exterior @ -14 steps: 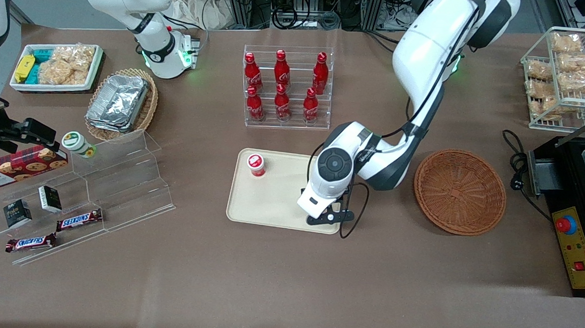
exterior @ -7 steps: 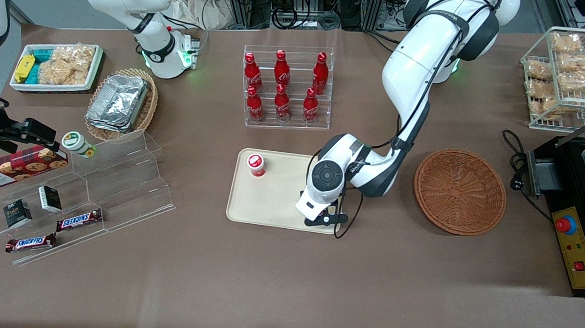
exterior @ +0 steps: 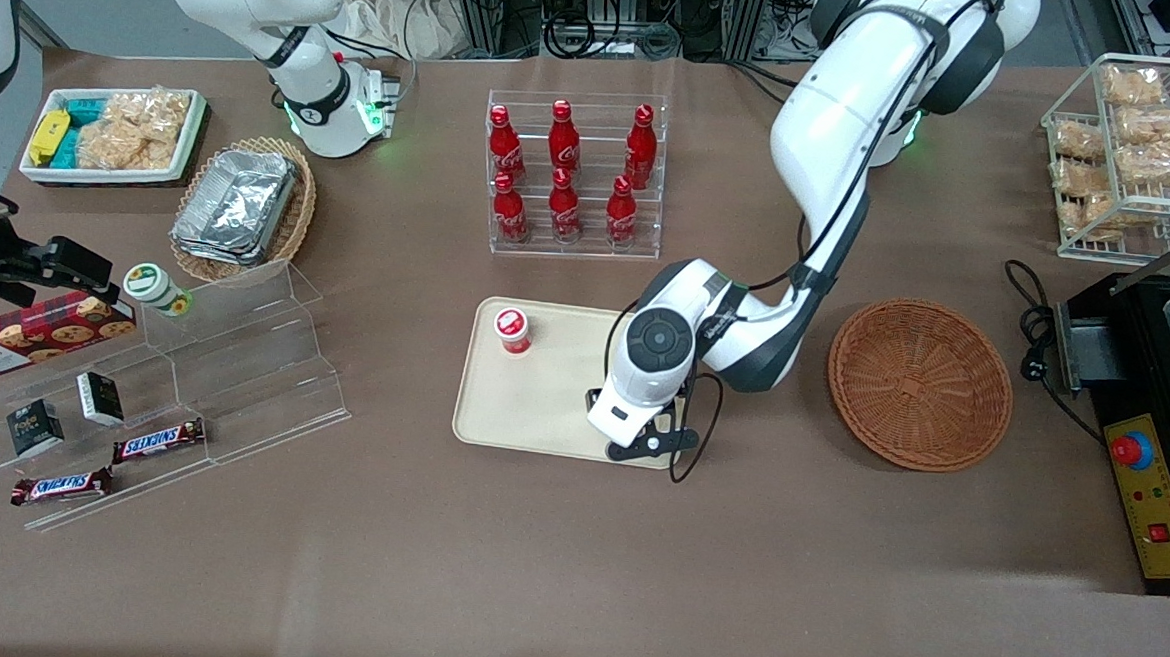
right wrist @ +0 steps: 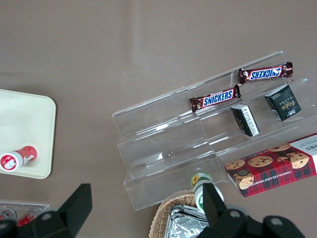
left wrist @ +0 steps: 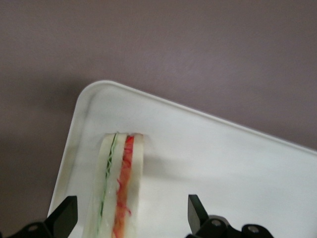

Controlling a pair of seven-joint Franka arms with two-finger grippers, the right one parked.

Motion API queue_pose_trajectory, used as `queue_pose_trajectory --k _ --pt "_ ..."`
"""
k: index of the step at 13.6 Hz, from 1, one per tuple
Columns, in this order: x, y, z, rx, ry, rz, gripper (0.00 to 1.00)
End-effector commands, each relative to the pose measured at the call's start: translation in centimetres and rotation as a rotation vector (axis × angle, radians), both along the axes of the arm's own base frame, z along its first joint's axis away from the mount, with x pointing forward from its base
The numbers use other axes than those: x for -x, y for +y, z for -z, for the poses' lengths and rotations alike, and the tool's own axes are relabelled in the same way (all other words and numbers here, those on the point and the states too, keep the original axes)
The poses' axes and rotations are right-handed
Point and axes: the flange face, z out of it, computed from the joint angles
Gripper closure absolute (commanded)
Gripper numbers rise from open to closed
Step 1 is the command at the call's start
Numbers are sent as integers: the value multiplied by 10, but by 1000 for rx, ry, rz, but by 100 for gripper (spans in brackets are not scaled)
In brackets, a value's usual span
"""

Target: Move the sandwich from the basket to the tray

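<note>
Brown table (exterior: 532, 566); sandwich (left wrist: 119, 186) on tray (left wrist: 223, 163) corner, between spread pincer (left wrist: 131, 218) fingertips, basket (exterior: 920, 383) nearby.

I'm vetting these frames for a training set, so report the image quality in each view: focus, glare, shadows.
Front view: evenly lit, sharp; soft shadow under the working arm across the tray; the basket is crisp. Left wrist view: close and soft-focused; the sandwich lies slightly blurred on the tray between the open gripper fingers, casting a faint shadow. Right wrist view: clear, with glare lines on the acrylic shelf.
</note>
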Motion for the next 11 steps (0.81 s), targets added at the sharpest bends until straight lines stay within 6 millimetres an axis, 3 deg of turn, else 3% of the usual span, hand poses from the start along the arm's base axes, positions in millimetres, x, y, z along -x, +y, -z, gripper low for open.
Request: queue_pose_trajectory --k 1,3,6,9,11 --pt "8 20 -103 -21 -49 -112 0" --pt "14 44 -162 -45 -54 -128 0" --pt "19 110 -235 -102 -17 -122 0" --pt "31 186 -291 -125 9 -99 0" --pt "34 241 -315 -129 19 -67 0"
